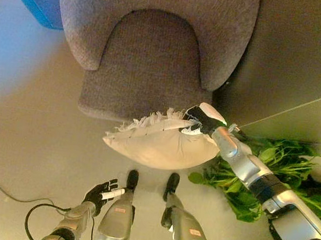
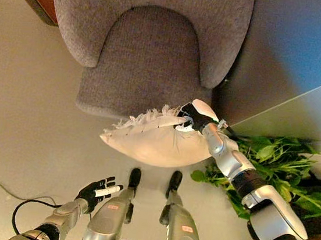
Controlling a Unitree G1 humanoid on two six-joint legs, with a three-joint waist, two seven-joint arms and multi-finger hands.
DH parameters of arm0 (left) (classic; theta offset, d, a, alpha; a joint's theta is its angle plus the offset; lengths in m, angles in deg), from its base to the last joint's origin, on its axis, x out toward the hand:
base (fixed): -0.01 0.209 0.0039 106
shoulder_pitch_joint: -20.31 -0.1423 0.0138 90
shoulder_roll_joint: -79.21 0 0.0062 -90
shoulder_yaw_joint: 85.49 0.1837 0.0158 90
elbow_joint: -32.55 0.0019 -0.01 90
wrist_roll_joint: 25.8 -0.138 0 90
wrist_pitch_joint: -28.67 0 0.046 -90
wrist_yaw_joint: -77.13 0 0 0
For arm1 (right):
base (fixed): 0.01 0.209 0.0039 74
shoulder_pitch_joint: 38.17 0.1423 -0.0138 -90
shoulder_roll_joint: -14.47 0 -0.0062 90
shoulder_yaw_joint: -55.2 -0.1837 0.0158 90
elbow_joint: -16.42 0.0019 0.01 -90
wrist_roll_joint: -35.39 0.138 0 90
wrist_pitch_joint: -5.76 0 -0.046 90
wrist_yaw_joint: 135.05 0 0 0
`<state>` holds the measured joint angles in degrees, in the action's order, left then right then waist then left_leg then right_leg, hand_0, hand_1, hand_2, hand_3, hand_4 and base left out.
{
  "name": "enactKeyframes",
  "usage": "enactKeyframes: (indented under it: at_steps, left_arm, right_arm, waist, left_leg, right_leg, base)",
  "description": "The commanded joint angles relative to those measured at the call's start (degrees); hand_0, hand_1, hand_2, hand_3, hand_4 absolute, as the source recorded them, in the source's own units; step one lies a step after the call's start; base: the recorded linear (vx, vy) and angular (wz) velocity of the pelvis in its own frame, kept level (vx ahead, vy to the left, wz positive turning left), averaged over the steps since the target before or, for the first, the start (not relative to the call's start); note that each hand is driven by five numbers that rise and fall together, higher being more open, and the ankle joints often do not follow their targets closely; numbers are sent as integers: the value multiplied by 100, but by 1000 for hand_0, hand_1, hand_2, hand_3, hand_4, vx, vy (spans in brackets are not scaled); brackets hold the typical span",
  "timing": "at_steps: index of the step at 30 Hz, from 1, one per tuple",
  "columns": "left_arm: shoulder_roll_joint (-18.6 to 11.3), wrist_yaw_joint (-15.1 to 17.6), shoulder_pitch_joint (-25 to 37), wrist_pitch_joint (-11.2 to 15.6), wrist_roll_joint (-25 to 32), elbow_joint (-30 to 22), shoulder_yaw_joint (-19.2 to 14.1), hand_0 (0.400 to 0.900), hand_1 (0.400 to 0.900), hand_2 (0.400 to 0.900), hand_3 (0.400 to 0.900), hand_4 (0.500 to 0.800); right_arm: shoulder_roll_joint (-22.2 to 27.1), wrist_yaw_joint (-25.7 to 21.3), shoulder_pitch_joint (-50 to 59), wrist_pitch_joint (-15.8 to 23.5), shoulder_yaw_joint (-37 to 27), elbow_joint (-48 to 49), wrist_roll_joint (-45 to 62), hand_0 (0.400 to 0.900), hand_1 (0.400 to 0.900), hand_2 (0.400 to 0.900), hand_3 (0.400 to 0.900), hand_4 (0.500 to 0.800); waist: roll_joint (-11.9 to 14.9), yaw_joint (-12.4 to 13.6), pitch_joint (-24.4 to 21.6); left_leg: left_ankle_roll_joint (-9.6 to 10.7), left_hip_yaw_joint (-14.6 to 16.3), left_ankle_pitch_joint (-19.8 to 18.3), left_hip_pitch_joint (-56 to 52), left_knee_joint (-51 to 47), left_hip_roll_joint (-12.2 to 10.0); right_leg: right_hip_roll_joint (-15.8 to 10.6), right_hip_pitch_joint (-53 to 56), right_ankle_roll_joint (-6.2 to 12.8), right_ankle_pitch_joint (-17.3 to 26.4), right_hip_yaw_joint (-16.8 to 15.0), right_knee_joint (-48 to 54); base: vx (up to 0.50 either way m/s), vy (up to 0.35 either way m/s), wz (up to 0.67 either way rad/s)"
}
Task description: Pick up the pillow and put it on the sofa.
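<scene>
Overhead, the right hand [image 1: 202, 120] pinches the fringed upper right corner of a cream pillow [image 1: 163, 144], fingers curled into the cloth. Pillow hangs in the air, tilted, just in front of the grey armchair's [image 1: 150, 60] seat edge and partly overlapping it in view. Fringe runs along its upper edge. Left hand [image 2: 96, 192] low at lower left, fingers relaxed and spread, holding nothing. Green leafy plant [image 1: 277, 169] on the floor at right, beneath the right arm.
</scene>
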<state>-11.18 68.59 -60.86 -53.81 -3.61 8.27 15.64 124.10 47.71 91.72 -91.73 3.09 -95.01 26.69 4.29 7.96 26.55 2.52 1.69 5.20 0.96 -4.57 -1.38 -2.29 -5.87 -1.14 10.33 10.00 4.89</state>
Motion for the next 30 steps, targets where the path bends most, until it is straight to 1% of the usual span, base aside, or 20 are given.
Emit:
enactKeyframes:
  at_steps: [1,4,7,9,13,16,19,22,24,25,26,27,30]
  left_arm:
    - [-27,-32,-606,-160,-399,320,218,900,900,900,900,800]
    - [-37,-34,-770,-282,-546,382,112,900,900,900,900,800]
    - [-72,-16,-895,-320,-580,390,43,900,900,900,900,800]
    - [-122,-28,-963,-400,-603,341,-10,900,900,900,900,800]
    - [-187,-36,-1074,-529,-559,270,23,900,900,900,900,800]
    - [-230,-55,-1130,-579,-545,214,87,900,900,900,900,800]
    - [-336,-160,-1094,-564,-440,124,267,900,900,900,900,800]
    - [-377,-172,-1066,-543,-323,49,428,900,900,900,900,800]
    - [-412,-176,-1047,-580,-262,-3,530,900,900,900,900,800]
    - [-413,-152,-1051,-583,-228,-33,597,900,900,900,900,800]
    - [-426,-119,-1064,-572,-178,-64,667,900,900,900,900,800]
    - [-439,-117,-1062,-546,-124,-73,699,900,900,900,900,800]
    - [-488,-125,-1058,-606,-45,-175,783,900,900,900,900,800]
  right_arm:
    - [-16,-6,316,246,-615,920,172,400,400,400,400,500]
    - [175,87,534,120,-808,962,254,400,400,400,400,500]
    - [334,88,890,70,-915,803,285,400,400,400,400,500]
    - [467,144,1202,12,-973,620,271,400,400,400,400,500]
    - [705,86,1844,-121,-871,186,266,400,400,400,400,500]
    - [822,-87,2318,-188,-689,-227,278,400,400,400,400,500]
    - [991,-424,3058,-312,-264,-938,526,400,400,400,400,500]
    - [1023,-708,3597,-368,-9,-1632,693,400,400,400,400,500]
    - [1015,-766,3927,-511,223,-2099,718,400,400,400,400,500]
    - [1000,-874,4102,-528,382,-2390,687,400,400,400,400,500]
    - [961,-929,4297,-527,522,-2737,652,641,641,641,641,645]
    - [928,-904,4442,-542,599,-2980,614,900,900,900,900,800]
    - [777,-691,4852,-718,863,-3695,579,900,900,900,900,800]
  waist:
    - [-5,97,-1466]
    - [45,172,-1693]
    - [62,244,-1802]
    - [57,318,-1868]
    - [45,493,-1931]
    - [58,639,-1922]
    - [76,838,-1865]
    - [60,994,-1814]
    - [46,1092,-1786]
    - [34,1152,-1773]
    - [23,1219,-1758]
    - [10,1264,-1741]
    - [-11,1428,-1695]
  left_leg:
    - [43,-231,-262,236,16,81]
    - [50,-307,-310,41,-17,84]
    - [61,-356,-316,-19,-42,72]
    - [64,-419,-297,-32,-42,79]
    - [68,-558,-274,-36,-5,120]
    - [75,-652,-245,-9,11,130]
    - [79,-830,-196,75,-1,155]
    - [86,-983,-158,147,5,186]
    - [94,-1080,-136,184,14,222]
    - [94,-1123,-116,204,16,235]
    - [96,-1169,-95,224,20,247]
    - [95,-1210,-84,236,23,255]
    - [105,-1337,-76,257,32,289]
  right_leg:
    - [-181,358,486,-1085,366,-705]
    - [-138,603,477,-1109,381,-608]
    - [-119,703,470,-1121,414,-535]
    - [-119,765,456,-1142,473,-519]
    - [-137,881,430,-1181,603,-503]
    - [-150,937,419,-1196,709,-495]
    - [-160,967,411,-1217,858,-482]
    - [-185,990,402,-1240,1014,-490]
    - [-210,1015,400,-1246,1110,-486]
    - [-229,1030,400,-1243,1163,-486]
    - [-243,1042,401,-1241,1209,-492]
    - [-249,1049,399,-1243,1242,-503]
    - [-261,1094,378,-1289,1337,-512]
  base:
    - [233,-23,7]
    - [257,-13,10]
    - [140,12,16]
    - [143,38,25]
    - [151,50,26]
    - [105,32,27]
    - [36,23,38]
    - [19,45,33]
    - [24,63,30]
    - [26,69,27]
    - [26,62,26]
    - [25,57,25]
    - [20,46,25]
